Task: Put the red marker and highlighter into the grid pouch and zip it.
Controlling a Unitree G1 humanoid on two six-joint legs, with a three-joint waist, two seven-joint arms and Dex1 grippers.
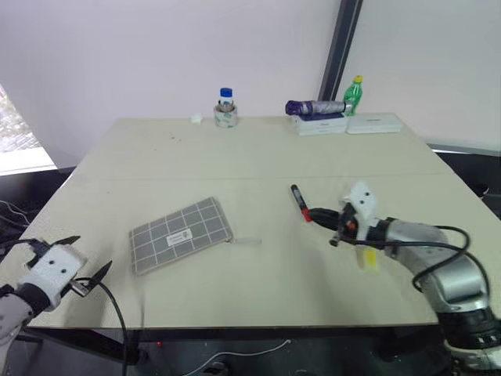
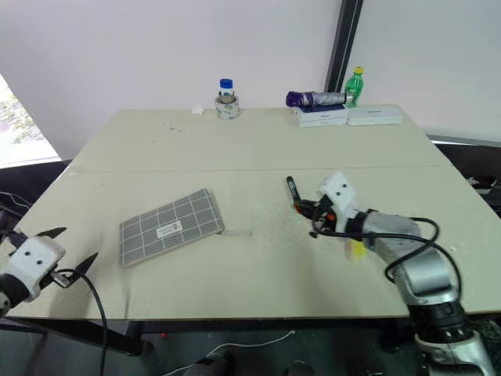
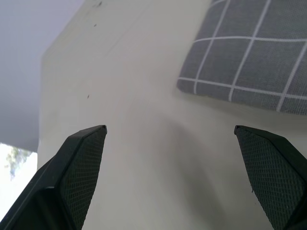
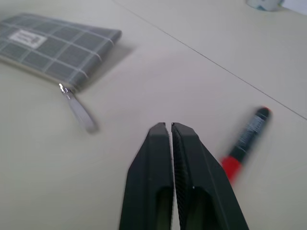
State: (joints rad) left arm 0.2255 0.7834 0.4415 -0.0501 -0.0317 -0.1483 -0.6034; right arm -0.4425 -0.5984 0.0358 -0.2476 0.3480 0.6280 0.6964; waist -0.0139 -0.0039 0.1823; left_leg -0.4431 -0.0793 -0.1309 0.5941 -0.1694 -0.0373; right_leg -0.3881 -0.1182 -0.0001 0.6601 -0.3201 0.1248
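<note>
Grey fabric with white grid lines marks the one grid pouch (image 1: 181,233), lying flat on the beige table (image 1: 235,157) left of centre, its pale zip pull (image 1: 245,241) trailing toward the right. In the head views, one red marker (image 1: 299,202) lies on the table to the pouch's right, and one highlighter (image 1: 366,258) shows as a yellow sliver under the right arm. At the table's far edge stand one blue-capped jar (image 1: 225,108), one green bottle (image 1: 354,94) and two white boxes (image 1: 347,124). The left gripper (image 1: 88,258) sits at the table's near left corner.

Left wrist view: its two fingers (image 3: 79,165) stand wide apart, empty, with the pouch's corner beyond.

Right wrist view: the right gripper (image 4: 171,130) has its two fingers pressed together on nothing, with the marker just beside its tips.
</note>
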